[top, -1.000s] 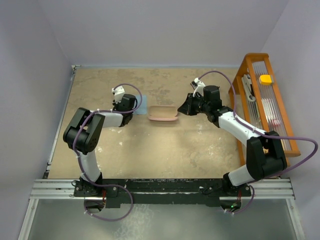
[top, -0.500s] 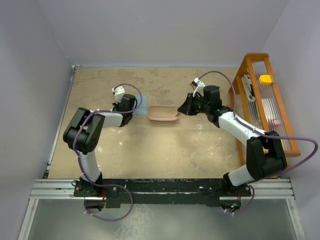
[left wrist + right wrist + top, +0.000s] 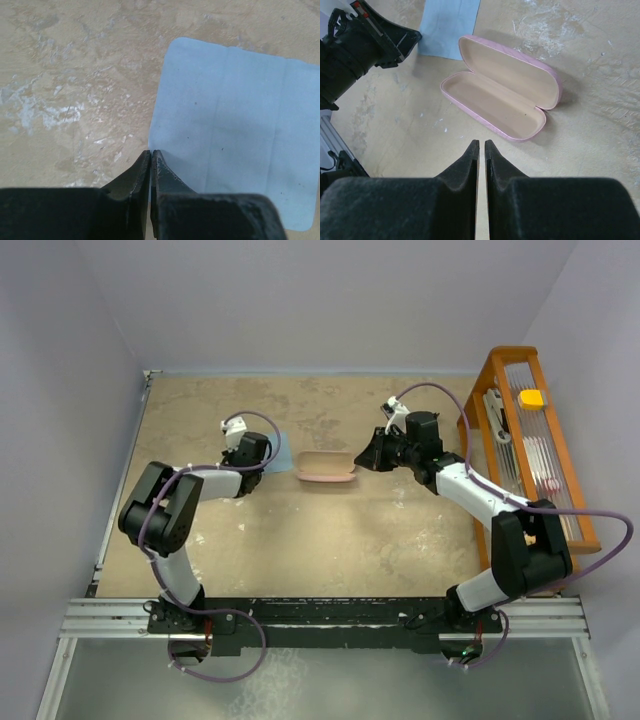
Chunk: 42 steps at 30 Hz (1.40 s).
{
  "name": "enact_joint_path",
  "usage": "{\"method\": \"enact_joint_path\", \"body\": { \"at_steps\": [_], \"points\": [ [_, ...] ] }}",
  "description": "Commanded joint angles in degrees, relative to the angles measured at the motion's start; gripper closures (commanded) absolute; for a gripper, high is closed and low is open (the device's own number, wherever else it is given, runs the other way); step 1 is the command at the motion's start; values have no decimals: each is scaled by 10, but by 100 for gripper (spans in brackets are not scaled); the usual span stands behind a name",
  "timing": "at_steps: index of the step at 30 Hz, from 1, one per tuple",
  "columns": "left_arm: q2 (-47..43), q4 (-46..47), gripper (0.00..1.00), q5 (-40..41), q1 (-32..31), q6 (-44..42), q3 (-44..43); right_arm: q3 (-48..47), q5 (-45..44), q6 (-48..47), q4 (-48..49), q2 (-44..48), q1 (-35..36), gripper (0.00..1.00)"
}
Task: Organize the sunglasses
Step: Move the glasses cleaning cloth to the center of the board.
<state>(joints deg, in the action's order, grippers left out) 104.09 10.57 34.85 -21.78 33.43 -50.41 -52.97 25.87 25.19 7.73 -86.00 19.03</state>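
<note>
The sunglasses are out of view in every frame. A light blue cloth (image 3: 235, 125) lies flat on the table (image 3: 330, 540), and my left gripper (image 3: 151, 152) is shut with its tips meeting on the cloth's left edge. From above, that gripper (image 3: 262, 462) sits left of the cloth (image 3: 281, 447). The pink case (image 3: 500, 100) lies open and empty at mid-table (image 3: 326, 468). My right gripper (image 3: 482, 142) hovers just short of the case's near rim, its fingers almost together with nothing between them; from above it (image 3: 362, 462) is at the case's right end.
An orange wooden rack (image 3: 530, 440) holding a yellow item (image 3: 531, 398) and other tools stands along the right edge. Grey walls close the back and sides. In the right wrist view the left arm (image 3: 360, 50) shows beside the cloth (image 3: 449, 25).
My left gripper has closed at the cloth's edge, and its arm has shifted slightly toward me and left. The right arm and the case have not moved.
</note>
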Motion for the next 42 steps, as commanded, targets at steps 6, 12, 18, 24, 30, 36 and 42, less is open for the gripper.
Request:
{"method": "enact_joint_path", "body": {
  "at_steps": [6,12,18,24,30,36,42],
  "points": [
    [-75,-101,100,-12,-5,30,12,0,17,7,24,10,2,90],
    [-93,-157,100,13,-39,41,6,1,17,8,22,17,2,90],
    [-114,-177,100,1,-56,60,34,3,20,10,23,25,2,90],
    [-157,-196,100,7,-85,89,72,4,23,13,26,29,2,90],
    [-188,-217,100,13,-120,140,97,7,25,16,29,32,3,90],
    [-216,-221,100,12,-157,205,133,7,25,16,30,38,4,90],
    [-239,-233,100,-5,-188,233,153,7,26,19,33,42,4,89]
  ]
}}
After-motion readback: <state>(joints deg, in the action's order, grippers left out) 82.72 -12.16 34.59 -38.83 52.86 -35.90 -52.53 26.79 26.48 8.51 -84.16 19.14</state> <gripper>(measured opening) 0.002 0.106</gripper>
